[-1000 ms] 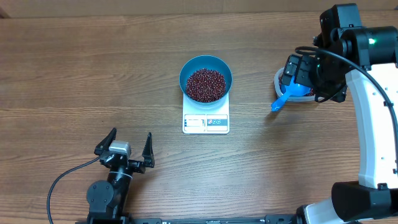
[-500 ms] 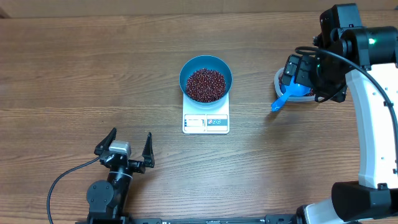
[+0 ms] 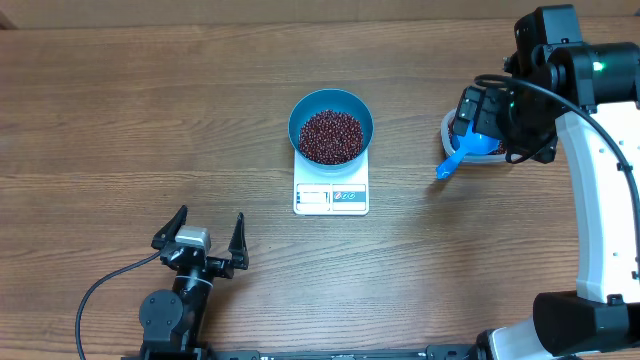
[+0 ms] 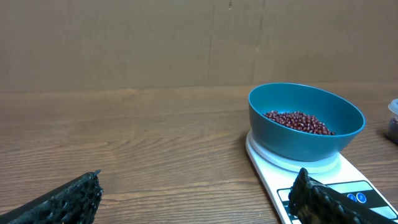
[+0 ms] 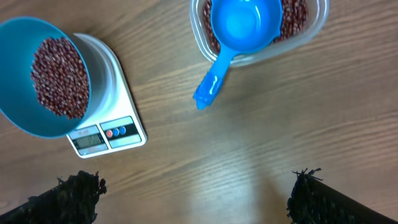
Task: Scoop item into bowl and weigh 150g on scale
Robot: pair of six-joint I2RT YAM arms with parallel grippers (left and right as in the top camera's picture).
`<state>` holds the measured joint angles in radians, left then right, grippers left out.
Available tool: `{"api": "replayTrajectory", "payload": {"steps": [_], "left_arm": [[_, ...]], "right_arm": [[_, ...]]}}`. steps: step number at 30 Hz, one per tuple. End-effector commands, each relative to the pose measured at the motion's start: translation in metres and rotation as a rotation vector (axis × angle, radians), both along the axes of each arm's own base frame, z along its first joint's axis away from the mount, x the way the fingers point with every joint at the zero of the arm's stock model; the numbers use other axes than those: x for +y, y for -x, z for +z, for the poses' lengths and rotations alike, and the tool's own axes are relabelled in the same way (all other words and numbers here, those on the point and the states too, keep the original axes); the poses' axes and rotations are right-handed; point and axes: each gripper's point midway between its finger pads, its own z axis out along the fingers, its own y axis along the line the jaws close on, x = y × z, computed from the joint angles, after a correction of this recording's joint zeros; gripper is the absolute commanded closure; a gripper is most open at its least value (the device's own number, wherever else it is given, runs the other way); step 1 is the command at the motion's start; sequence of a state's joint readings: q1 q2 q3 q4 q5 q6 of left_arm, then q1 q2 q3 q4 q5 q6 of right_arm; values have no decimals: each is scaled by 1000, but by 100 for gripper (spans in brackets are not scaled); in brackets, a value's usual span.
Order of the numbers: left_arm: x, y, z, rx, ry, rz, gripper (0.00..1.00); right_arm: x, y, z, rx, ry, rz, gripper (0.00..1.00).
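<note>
Beans [image 3: 331,137] fill the bowl [image 3: 331,100] on the scale [image 3: 331,197], the scoop [image 5: 245,25] lies in the right-hand tub [image 5: 313,25], and the left gripper [image 3: 209,222] and right gripper [image 5: 194,183] gape empty; scooping seems done, weight unreadable.

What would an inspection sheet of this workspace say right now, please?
Surface: wooden table, no spills seen.
Job's things: blue bowl sits on the white scale and holds dark red-brown beans. The blue scoop lies empty in the clear tub of more beans, handle out over the rim.
Clutter: nothing seen.
Tools: left tool open and empty, low near the table's front. Right tool open and empty, up by the tub.
Cables: black cable loops from the left arm's base; another, the arm cable, runs along the right arm.
Surroundings: plain brown wall behind the table.
</note>
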<state>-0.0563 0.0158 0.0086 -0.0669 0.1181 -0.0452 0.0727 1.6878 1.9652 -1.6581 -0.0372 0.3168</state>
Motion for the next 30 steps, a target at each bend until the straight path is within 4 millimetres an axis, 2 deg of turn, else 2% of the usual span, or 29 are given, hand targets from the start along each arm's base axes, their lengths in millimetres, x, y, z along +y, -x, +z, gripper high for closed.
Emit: {"api": "replayTrajectory", "payload": {"steps": [1, 4, 8, 14, 19, 25, 30], "left_arm": [[4, 0, 0, -8, -24, 17, 1], [4, 0, 0, -8, -24, 17, 0], [4, 0, 0, -8, -24, 18, 0], [4, 0, 0, -8, -24, 18, 0], [4, 0, 0, -8, -24, 17, 0], [4, 0, 0, -8, -24, 18, 0], [4, 0, 0, -8, -24, 17, 0]], "right_arm": [[3, -16, 15, -107, -14, 14, 0], [14, -30, 30, -223, -27, 39, 0], [37, -35, 45, -365, -49, 100, 0], [63, -33, 48, -571, -92, 167, 0], [77, -31, 54, -836, -147, 196, 0], [74, -5, 54, -1143, -206, 197, 0], [59, 28, 39, -1330, -220, 177, 0]]}}
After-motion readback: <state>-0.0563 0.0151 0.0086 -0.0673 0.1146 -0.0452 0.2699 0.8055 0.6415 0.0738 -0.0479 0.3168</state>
